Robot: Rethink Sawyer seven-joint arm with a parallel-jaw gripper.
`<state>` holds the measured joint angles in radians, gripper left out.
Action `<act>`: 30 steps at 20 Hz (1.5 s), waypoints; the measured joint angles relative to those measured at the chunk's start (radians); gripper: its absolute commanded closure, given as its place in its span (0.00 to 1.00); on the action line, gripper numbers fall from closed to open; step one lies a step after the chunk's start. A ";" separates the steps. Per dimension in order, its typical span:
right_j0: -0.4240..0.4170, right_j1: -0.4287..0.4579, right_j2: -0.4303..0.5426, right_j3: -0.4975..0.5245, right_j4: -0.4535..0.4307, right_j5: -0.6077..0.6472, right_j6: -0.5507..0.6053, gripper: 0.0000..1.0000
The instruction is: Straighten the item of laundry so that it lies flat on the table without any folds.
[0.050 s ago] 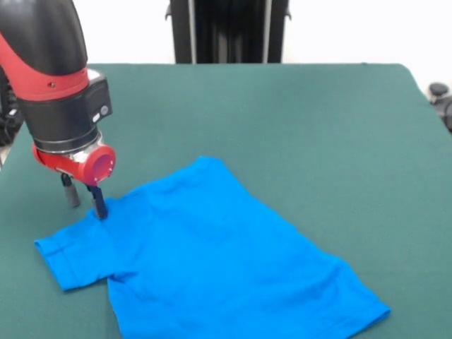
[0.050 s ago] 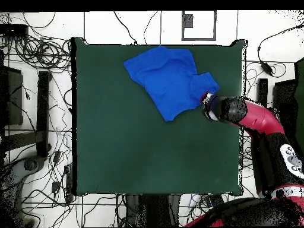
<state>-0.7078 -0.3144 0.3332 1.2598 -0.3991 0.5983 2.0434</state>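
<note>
No readable text, labels, brands, numbers or signs anywhere

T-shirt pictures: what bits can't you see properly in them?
- Front view: the T-shirt's bottom hem is cut off by the picture's lower edge.
- Overhead view: the end effector is hidden under the arm's wrist, where the sleeve ends.
- Either view: folds underneath the shirt; the top layer covers them.

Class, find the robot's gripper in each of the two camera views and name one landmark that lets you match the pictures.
Front view: gripper at left, fingers apart, one on the blue T-shirt's sleeve.
Overhead view: gripper right of centre, at the T-shirt's right sleeve; fingers hidden under the wrist.
Shared landmark: that sleeve, beside the table edge.
</note>
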 measured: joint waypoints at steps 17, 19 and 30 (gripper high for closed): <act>0.018 0.023 0.000 -0.066 -0.009 0.072 0.000 0.00; 0.029 0.025 -0.003 -0.083 -0.034 0.091 0.000 1.00; 0.041 0.024 -0.013 -0.098 -0.061 0.097 0.000 1.00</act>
<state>-0.6672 -0.2899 0.3200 1.1621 -0.4601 0.6957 2.0434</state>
